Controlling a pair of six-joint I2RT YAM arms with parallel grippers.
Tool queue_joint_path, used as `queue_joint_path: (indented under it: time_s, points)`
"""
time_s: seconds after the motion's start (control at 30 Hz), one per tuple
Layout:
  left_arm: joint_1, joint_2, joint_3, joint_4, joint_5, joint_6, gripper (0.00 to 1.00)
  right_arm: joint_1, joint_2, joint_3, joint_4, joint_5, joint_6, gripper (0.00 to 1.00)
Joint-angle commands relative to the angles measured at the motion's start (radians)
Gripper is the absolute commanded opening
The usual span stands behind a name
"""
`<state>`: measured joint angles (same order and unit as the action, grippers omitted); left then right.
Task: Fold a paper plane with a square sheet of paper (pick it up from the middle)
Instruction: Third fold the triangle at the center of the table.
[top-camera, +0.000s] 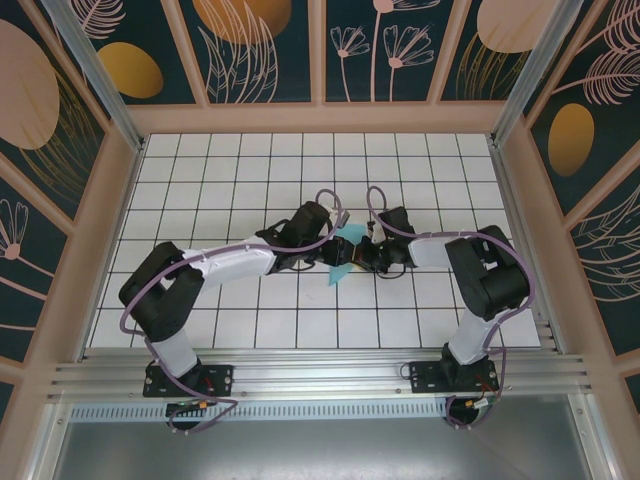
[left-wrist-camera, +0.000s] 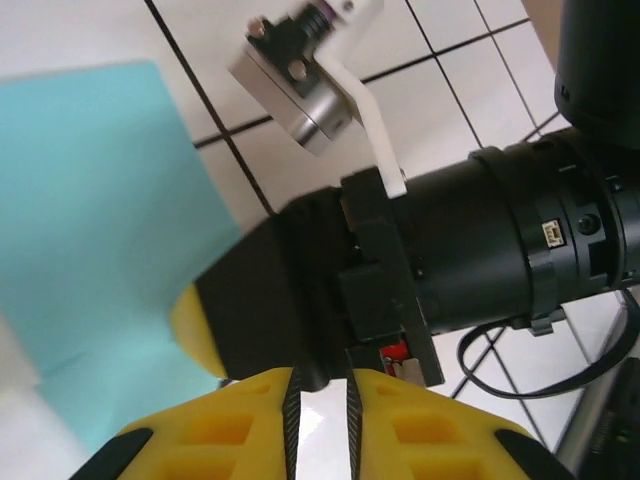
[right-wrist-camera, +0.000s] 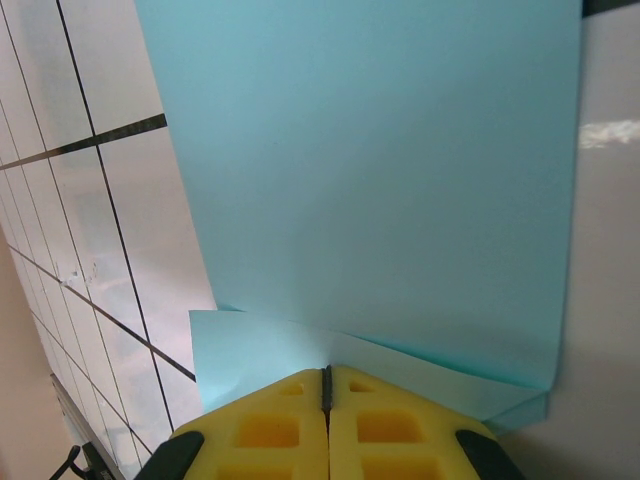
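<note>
Viewing by wrist: right fingers (right-wrist-camera: 270, 430) clamp the paper (right-wrist-camera: 370, 180), left fingers (left-wrist-camera: 230, 430) stand slightly parted.

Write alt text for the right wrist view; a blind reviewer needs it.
A light teal paper rises from the bottom of the frame, where the shut yellow right end effector pinches its folded near edge. A white gridded table lies to the left.
</note>
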<state>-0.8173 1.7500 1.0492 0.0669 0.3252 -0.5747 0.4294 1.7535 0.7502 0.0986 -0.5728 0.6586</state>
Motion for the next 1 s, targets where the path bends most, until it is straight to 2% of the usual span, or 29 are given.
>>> queue_joint_path:
  time_s: [0.0,0.17,0.3,0.5,0.6,0.77,0.87,0.97]
  points:
    - [0.004,0.05,-0.022,0.06,0.063,-0.12,0.22,0.002,0.031,-0.028,-0.037,0.083,0.002,0.07]
    - [0.005,0.107,-0.018,0.05,0.104,-0.157,0.21,0.002,0.038,-0.022,-0.041,0.084,0.002,0.08]
    - [0.004,0.119,-0.019,0.011,0.079,-0.14,0.22,0.002,0.044,-0.019,-0.04,0.087,0.004,0.08]
    - [0.006,0.149,-0.004,-0.021,0.113,-0.113,0.24,0.003,0.049,-0.014,-0.047,0.087,0.002,0.08]
    - [0.006,0.15,-0.003,-0.039,0.117,-0.096,0.22,0.002,0.048,-0.013,-0.05,0.089,0.002,0.08]
    - [0.006,0.092,-0.043,-0.019,0.075,-0.105,0.06,0.002,0.051,-0.011,-0.051,0.091,0.003,0.07]
    - [0.006,0.06,-0.06,-0.008,0.051,-0.114,0.01,0.002,0.051,-0.011,-0.053,0.093,0.003,0.07]
    - [0.006,0.063,-0.057,-0.028,0.063,-0.109,0.0,0.002,0.051,-0.008,-0.058,0.094,0.001,0.07]
